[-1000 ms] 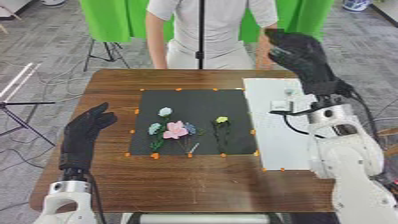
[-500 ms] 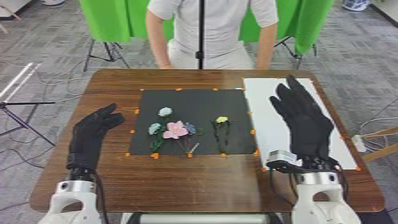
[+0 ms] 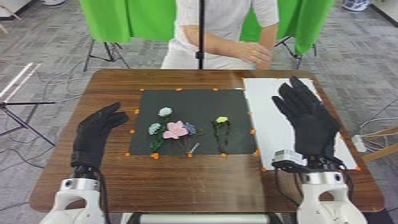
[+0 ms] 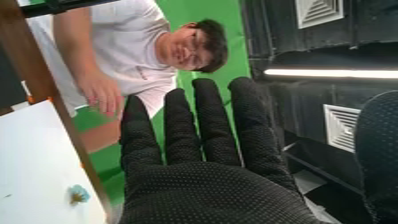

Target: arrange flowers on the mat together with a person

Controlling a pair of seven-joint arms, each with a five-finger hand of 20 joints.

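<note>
Lying left of the right hand's (image 3: pixel 314 129) fingers (image 3: pixel 302 95) is a pink flower (image 3: pixel 176 130).

Tabletop (image 3: pixel 204 185): brown, wood-grained. Square mat (image 3: pixel 200 102): black. Large-petalled flower (image 3: pixel 176 130): pink. Small flower (image 3: pixel 221 120): yellow. Rectangular sheet (image 3: pixel 264 100): white.

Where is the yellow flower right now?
In the head view, the yellow flower lies on the right half of the black mat, right of the pink flower.
</note>
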